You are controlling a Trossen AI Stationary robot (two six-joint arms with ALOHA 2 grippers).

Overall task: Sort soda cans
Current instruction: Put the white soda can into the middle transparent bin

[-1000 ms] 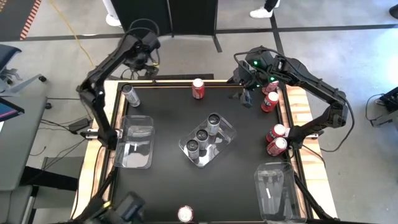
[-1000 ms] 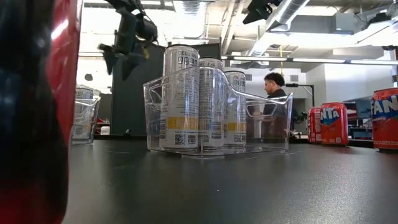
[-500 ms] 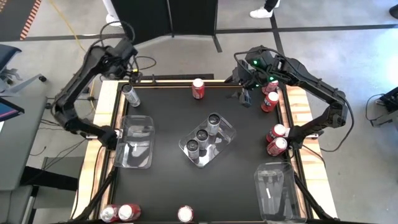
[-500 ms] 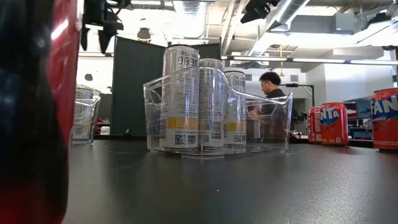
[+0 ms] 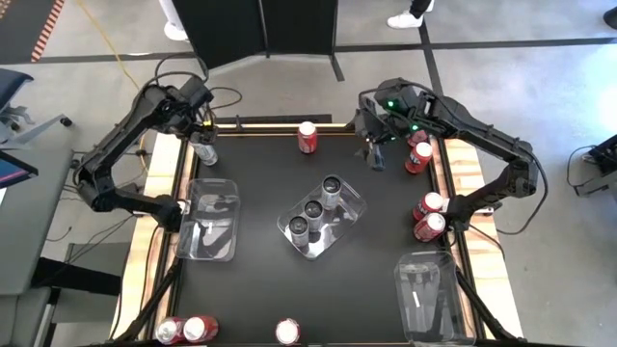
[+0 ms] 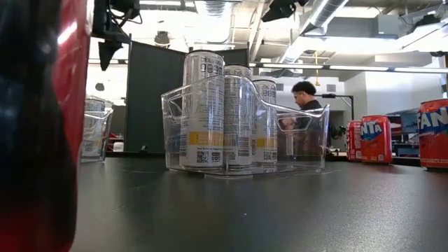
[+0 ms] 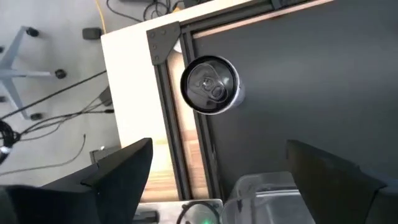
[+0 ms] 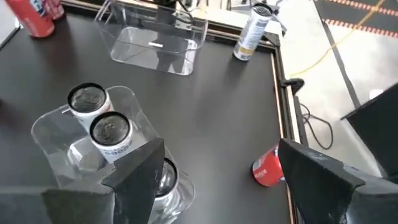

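A silver soda can stands upright in the table's far left corner; its top shows in the left wrist view. My left gripper hangs open above it, touching nothing. Three silver cans stand in the clear middle tray. A red can stands at the far edge. Further red cans stand along the right edge. My right gripper hangs open over the far right of the table, with nothing between its fingers.
An empty clear tray lies at the left and another at the near right. Three red cans stand at the near edge. A person is in the room beyond the table.
My left gripper has swung from beyond the far edge toward the table's left and then nearer. It now hangs over the silver can in the far left corner. No can has moved.
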